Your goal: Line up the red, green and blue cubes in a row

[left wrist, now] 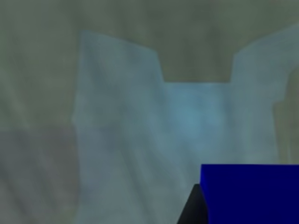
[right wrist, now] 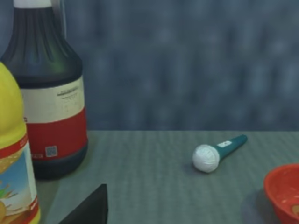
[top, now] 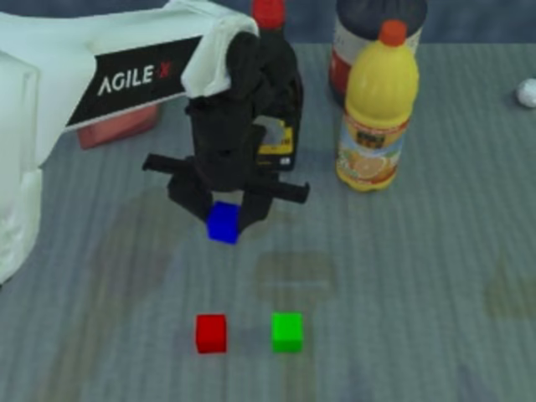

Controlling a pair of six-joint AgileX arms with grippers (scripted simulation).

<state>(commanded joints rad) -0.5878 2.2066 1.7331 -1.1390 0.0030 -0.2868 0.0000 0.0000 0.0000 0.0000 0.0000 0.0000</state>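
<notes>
The left arm's tool pinches the blue cube between its dark fingers above the desk, toward the far side from the red cube and the green cube, which sit side by side, apart, near the front edge. Behind the tool stand a dark red-capped bottle and a yellow juice bottle. The right arm's tool shows only a dark finger tip, so I cannot tell its state.

Bare table lies right of the green cube; bottles stand behind.
</notes>
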